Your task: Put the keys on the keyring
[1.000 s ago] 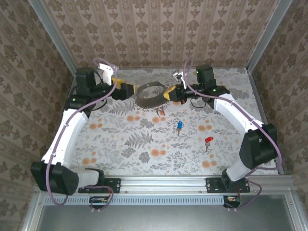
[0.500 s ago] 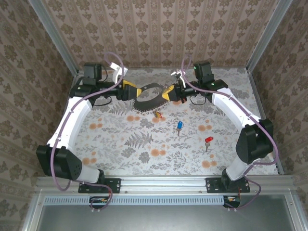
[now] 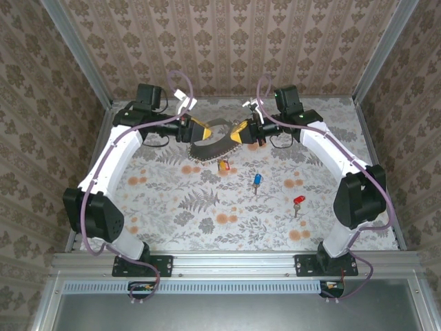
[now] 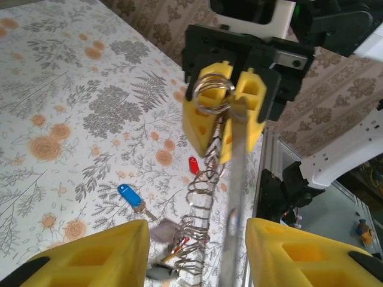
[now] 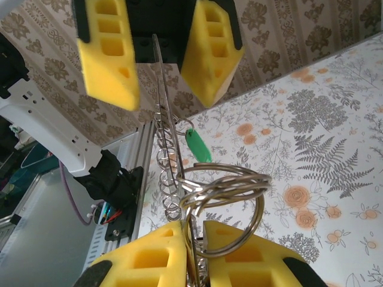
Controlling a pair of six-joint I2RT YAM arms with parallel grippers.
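**Patterned walls on three sides, keyring hanging between the two arms**

Brown patterned walls (image 3: pixel 227 41) are closing in the flowered bench (image 3: pixel 172 214) on three sides, and both arms are working close to the far one. The right end effector (image 3: pixel 239 133) is clenching one side of the broad, flat, dark-grey keyring (image 3: pixel 212 146), which is hanging in the air between the arms. The left end effector (image 4: pixel 196 226) is closing, its yellow fingers apart on both sides of the loop's flat band.

I judge the step in hand to be a second hold on the ring, so the next move is calling for a careful squeeze exactly on that band.

The small key with blue plastic head (image 3: pixel 256 181) and the small key with red plastic head (image 3: pixel 298 201) are lying on the bench, well apart from the ring, not yet threaded. Open room is lying toward the near metal rail (image 3: pixel 234 261); behind the wrists the wall is standing near.
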